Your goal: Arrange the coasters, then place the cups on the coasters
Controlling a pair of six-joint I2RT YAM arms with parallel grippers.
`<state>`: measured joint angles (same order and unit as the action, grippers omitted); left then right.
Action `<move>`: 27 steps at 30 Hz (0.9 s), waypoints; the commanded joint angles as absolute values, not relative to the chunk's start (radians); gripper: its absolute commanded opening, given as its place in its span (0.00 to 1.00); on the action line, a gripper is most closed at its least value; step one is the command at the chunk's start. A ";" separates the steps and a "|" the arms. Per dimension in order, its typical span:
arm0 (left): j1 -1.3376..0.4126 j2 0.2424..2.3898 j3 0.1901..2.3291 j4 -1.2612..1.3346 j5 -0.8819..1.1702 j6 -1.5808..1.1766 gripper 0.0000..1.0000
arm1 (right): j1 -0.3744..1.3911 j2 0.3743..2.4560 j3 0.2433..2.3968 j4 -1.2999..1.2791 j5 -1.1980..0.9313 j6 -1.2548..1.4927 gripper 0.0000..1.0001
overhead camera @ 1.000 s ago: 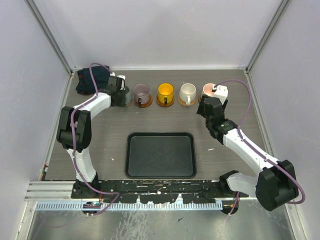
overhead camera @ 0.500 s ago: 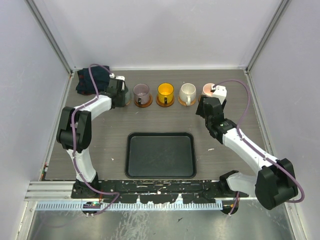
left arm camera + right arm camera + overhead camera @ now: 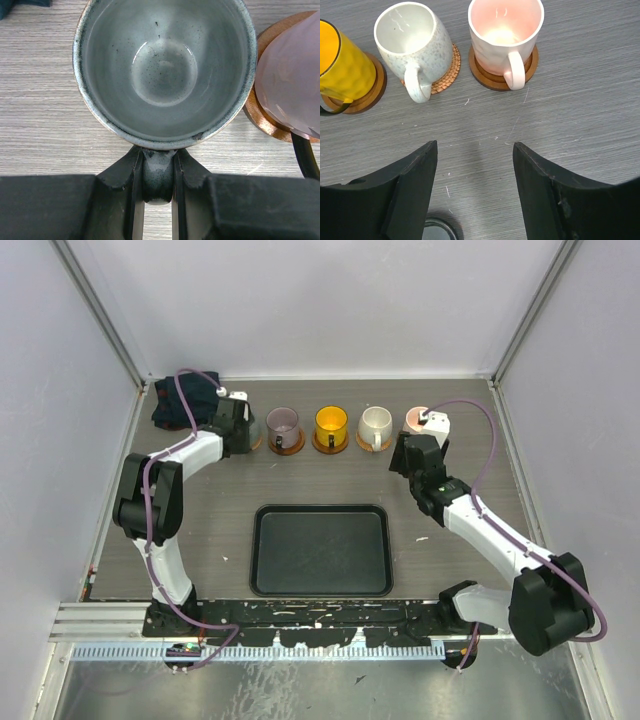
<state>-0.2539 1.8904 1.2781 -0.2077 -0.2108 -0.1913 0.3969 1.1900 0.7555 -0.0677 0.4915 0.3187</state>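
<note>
Left gripper (image 3: 159, 167): jaws pinched on the handle of the grey-green cup (image 3: 165, 65), one finger on each side and touching it. The cup is upright and empty, at the left end of the row at the far side of the table (image 3: 220, 540). From above the wrist hides it. I cannot tell whether a coaster lies under it.

Purple cup (image 3: 284, 423): just right of the grey-green one, on a brown coaster (image 3: 260, 117). The two cups are close, but I cannot tell whether they touch.

Right gripper (image 3: 475, 170): jaws partly open, nothing between them. It hangs over bare table on the near side of the pink cup (image 3: 505, 30) and cream cup (image 3: 410, 35), apart from both.

Row, left to right: grey-green, purple, yellow cup (image 3: 331, 423), cream, pink. The last three each sit upright on their own disc, handles toward the arms.

Black tray (image 3: 320, 550): mid-table, near side of the row, well apart from it. Dark cloth (image 3: 180, 400): far left corner.
</note>
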 commanded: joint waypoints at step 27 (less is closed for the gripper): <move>-0.253 1.790 1.261 -0.126 -0.289 -0.268 0.69 | 0.393 1.198 0.774 -0.026 0.428 0.339 0.67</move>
<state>-0.2539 1.8503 1.2652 -0.1875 -0.2642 -0.2550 0.3969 1.2007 0.7555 -0.0681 0.4343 0.3244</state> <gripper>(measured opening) 0.673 0.667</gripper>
